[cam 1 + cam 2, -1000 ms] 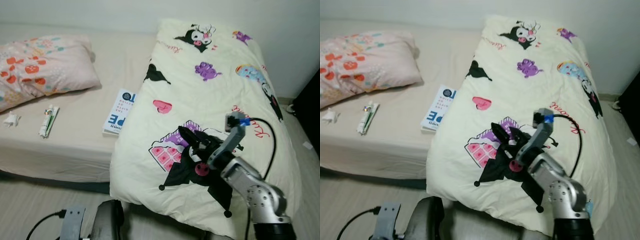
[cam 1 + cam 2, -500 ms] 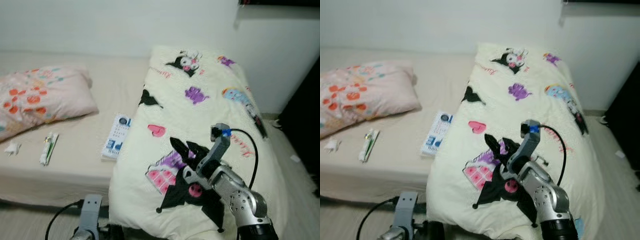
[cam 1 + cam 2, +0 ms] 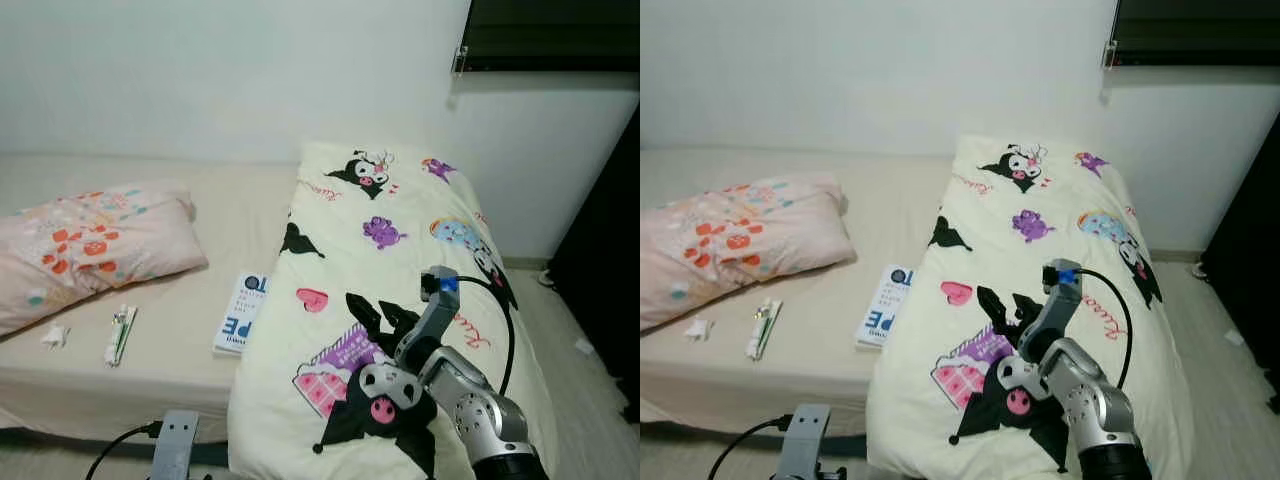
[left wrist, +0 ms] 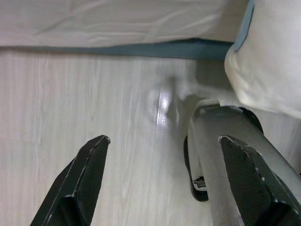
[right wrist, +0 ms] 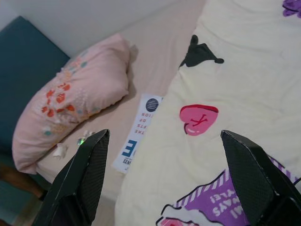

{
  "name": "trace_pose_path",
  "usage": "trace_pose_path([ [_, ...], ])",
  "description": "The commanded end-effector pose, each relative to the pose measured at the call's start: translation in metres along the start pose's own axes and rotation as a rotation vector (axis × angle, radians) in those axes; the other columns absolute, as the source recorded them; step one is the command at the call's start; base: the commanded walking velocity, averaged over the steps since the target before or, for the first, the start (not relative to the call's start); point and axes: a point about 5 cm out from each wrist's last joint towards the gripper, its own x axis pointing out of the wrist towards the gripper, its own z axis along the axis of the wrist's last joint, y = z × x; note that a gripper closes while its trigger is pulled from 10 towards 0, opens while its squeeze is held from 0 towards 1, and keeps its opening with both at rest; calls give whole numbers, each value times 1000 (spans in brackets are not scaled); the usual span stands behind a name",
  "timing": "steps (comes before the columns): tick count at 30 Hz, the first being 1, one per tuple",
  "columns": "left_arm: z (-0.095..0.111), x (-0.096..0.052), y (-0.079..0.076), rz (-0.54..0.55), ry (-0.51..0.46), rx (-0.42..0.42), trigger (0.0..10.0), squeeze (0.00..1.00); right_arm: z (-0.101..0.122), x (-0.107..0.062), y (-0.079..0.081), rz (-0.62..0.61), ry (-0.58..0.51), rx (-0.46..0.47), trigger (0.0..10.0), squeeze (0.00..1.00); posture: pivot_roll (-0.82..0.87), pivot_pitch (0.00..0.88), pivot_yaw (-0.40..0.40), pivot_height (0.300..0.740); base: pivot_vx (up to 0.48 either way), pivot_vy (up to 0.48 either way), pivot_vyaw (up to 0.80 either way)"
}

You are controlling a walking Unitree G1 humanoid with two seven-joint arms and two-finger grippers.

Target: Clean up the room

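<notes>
Head views: right claw (image 3: 1002,305) raised over cream cartoon-print duvet (image 3: 400,230) on beige bed (image 3: 230,215), fingers spread, holding nothing. Beside the duvet's edge, blue-and-white book (image 3: 240,312); near pink floral pillow (image 3: 90,245), a small tube, possibly toothpaste (image 3: 120,334), and crumpled white tissue (image 3: 53,337).

Left wrist view: left claw (image 4: 164,183) released, hanging above pale wood floor (image 4: 94,117).

Right wrist view: fingers (image 5: 80,179) wide apart above duvet and book.

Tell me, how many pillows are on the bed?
1: a pink flowery pillow lies on the bed's left end, beside the cartoon blanket. Another could be hidden under the blanket.
</notes>
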Motion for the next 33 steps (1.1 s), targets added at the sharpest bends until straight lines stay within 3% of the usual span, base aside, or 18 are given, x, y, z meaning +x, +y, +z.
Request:
trace_pose_path([
  [1,-5,-1,8,17,25,31,10000,0,-1,2,-2,-3,-7,-2,10000,0,15,5,20,679,0,0,0],
  [7,-7,-1,6,15,36,40,10000,0,-7,2,-7,-14,13,-7,10000,0,11,0,16,699,0,0,0],
  [15,-11,-1,1,3,70,42,10000,0,-32,-7,-35,-116,98,-6,10000,0,12,0,11,734,0,0,0],
  [18,-11,-1,0,-1,65,37,10000,0,-46,-17,-50,-164,151,-4,10000,0,7,0,10,740,-480,0,0],
  [22,-11,-1,1,3,67,40,10000,0,-55,-21,-55,-175,178,-13,10000,0,6,0,12,740,-478,0,0],
  [28,-9,-1,1,8,56,66,10000,0,-75,-33,-68,-229,278,-107,10000,0,7,0,17,740,0,0,0],
  [29,-10,-1,1,4,54,71,10000,0,-93,-50,-86,-327,358,-134,10000,0,7,0,17,740,0,0,0],
  [30,-10,-1,1,4,54,71,10000,0,-93,-50,-86,-327,358,-134,10000,0,7,0,17,740,0,0,0],
  [33,-10,-1,2,8,54,68,10000,0,-120,-81,-106,-464,465,-132,10000,0,14,0,13,740,0,0,687],
])
